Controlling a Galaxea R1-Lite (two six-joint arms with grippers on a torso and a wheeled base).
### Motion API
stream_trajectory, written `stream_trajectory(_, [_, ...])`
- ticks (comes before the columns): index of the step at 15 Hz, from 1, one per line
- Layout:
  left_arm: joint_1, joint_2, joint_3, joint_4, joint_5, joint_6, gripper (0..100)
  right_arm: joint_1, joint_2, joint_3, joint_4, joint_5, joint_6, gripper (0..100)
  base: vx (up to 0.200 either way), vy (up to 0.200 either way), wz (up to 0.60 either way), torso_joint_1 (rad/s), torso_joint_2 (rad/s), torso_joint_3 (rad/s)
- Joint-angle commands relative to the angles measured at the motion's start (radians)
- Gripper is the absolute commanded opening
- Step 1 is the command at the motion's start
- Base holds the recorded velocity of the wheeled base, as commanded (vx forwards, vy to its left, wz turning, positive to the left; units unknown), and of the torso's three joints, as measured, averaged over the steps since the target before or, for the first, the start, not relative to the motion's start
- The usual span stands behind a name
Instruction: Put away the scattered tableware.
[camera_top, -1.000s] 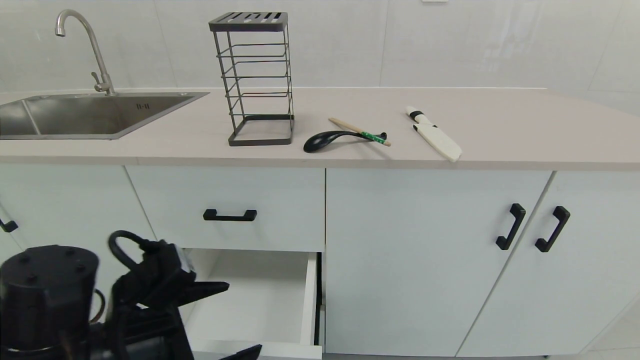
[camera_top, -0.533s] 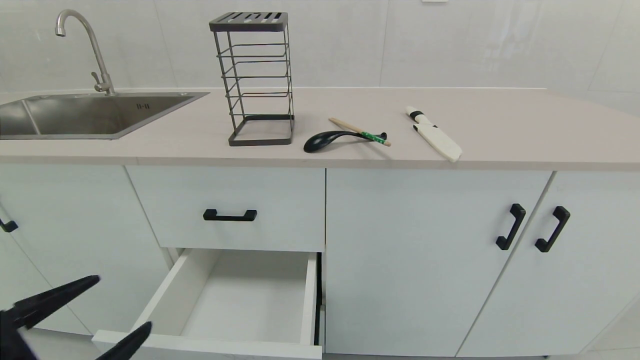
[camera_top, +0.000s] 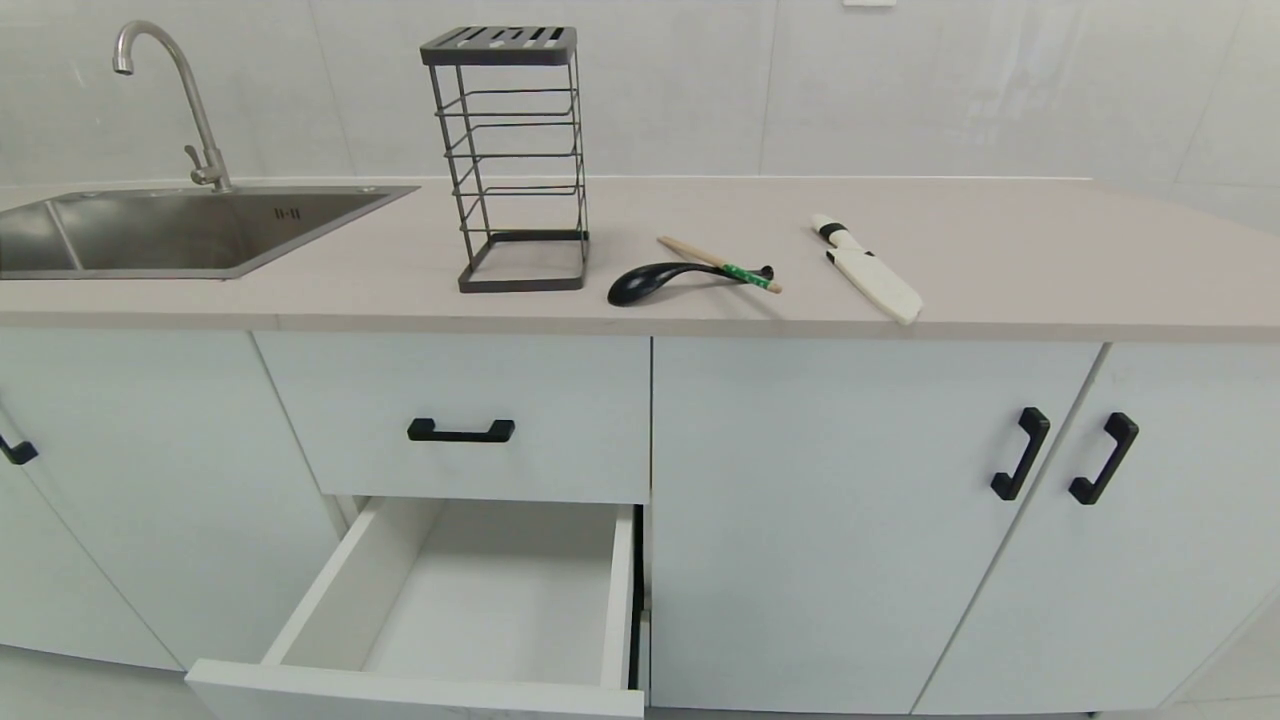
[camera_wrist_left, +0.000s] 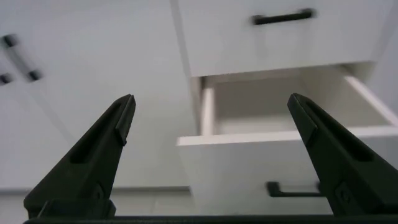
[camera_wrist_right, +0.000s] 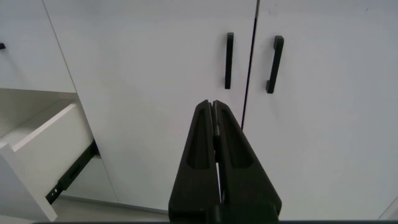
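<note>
So the sink (camera_top: 150, 235) sits at the left end of the counter (camera_top: 1000, 260), with the tap (camera_top: 190, 110) behind it by the wall. Right of the sink the rack (camera_top: 515, 160) stands upright, around mid-counter. Just right of the rack lies the spoon (camera_top: 660, 280), and the chopsticks (camera_top: 720, 264) cross over its handle end, touching it. Further right, apart from those, is the knife (camera_top: 868, 268), handle toward the wall, blade end near the front edge. Below the rack is the top drawer (camera_top: 560, 400), closed, and right under it the bottom drawer (camera_top: 620, 600), pulled out. The cupboard doors (camera_top: 850, 520) are to the right of both.
</note>
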Motion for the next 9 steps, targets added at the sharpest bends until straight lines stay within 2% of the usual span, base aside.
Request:
stream_trajectory(1, [0.009, -0.046, 0.005, 0.007, 0.026, -0.053, 100, 0.000, 0.001, 0.000, 0.000, -0.032, 0.001, 0, 0.000, 0.000, 0.00, 0.000, 0.00, 0.000])
stream_trajectory(2, [0.009, -0.046, 0.005, 0.008, 0.052, -0.073, 100, 0.000, 0.001, 0.000, 0.001, -0.047, -0.010, 0, 0.000, 0.000, 0.00, 0.000, 0.00, 0.000])
stream_trajectory(3, [0.009, -0.046, 0.005, 0.008, 0.057, -0.075, 100, 0.000, 0.001, 0.000, 0.001, -0.047, -0.012, 0, 0.000, 0.000, 0.00, 0.000, 0.00, 0.000])
stream_trajectory(4, [0.009, -0.046, 0.005, 0.007, 0.084, -0.050, 100, 0.000, 0.001, 0.000, 0.003, -0.053, -0.027, 0, 0.000, 0.000, 0.00, 0.000, 0.00, 0.000])
stream_trajectory(5, [0.009, -0.046, 0.005, 0.008, 0.081, -0.050, 100, 0.000, 0.001, 0.000, 0.055, -0.110, -0.030, 0, 0.000, 0.000, 0.00, 0.007, -0.09, -0.105])
stream_trajectory(6, [0.008, -0.046, 0.005, 0.008, 0.081, -0.050, 100, 0.000, 0.001, 0.000, 0.073, -0.124, -0.028, 0, 0.000, 0.000, 0.00, 0.012, -0.09, -0.227])
stream_trajectory(7, [0.008, -0.046, 0.005, 0.008, 0.000, -0.055, 100, 0.000, 0.001, 0.000, 0.063, -0.126, -0.042, 0, 0.000, 0.000, 0.00, 0.046, -0.29, -0.300])
stream_trajectory(8, [0.008, -0.046, 0.005, 0.024, -0.133, -0.075, 100, 0.000, 0.001, 0.000, 0.063, -0.126, -0.042, 0, 0.000, 0.000, 0.00, 0.036, -0.44, -0.330])
stream_trajectory(9, [0.008, -0.044, 0.004, 0.091, -0.216, -0.101, 100, 0.000, 0.001, 0.000, 0.063, -0.130, -0.035, 0, 0.000, 0.000, 0.00, 0.032, -0.44, -0.339])
